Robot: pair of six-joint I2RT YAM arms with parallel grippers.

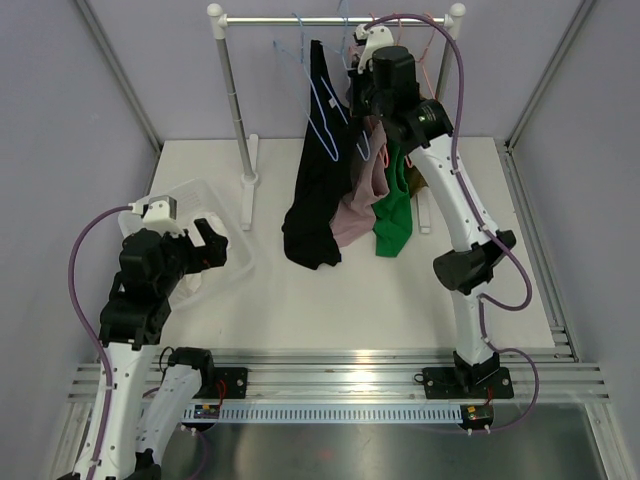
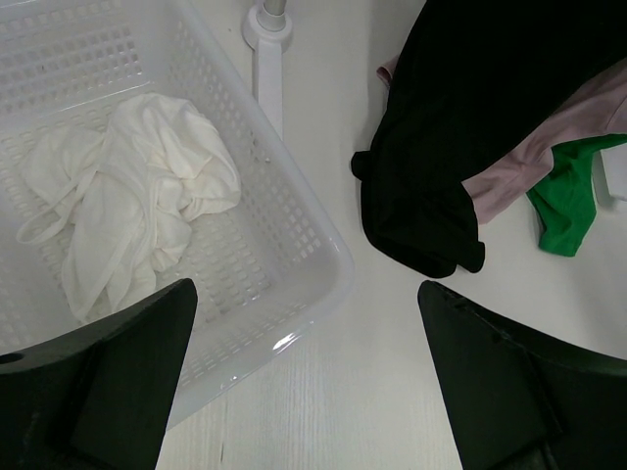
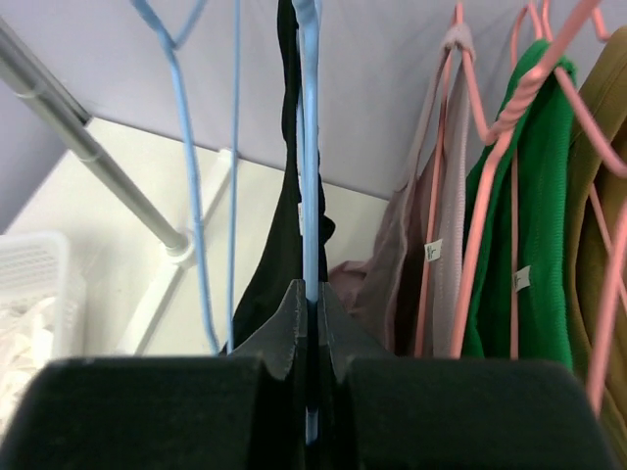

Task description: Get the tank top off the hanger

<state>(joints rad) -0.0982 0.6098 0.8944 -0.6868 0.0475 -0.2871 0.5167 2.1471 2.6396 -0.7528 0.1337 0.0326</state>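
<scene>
Grip confirmed: the right gripper is clenched on the wire of the blue hanger, at 12 o'clock on the table in the overhead view. The black tank top, judged to be the task garment, hangs from that hanger, and its hem appears to reach the table. The left gripper is released and holds nothing, above the white basket at 9 o'clock.

Recommendation: keep the wire pinned firm and level while the left arm takes the fabric low and draws each strap off the hanger's shoulders. Avoid dragging the hanger along the rail.

Obstructions: 1 bare blue hanger sits at the tank top's 9 o'clock. The pink top and green top, on pink hangers, crowd close at its 3 o'clock and could snag. The basket holds 1 white garment.
</scene>
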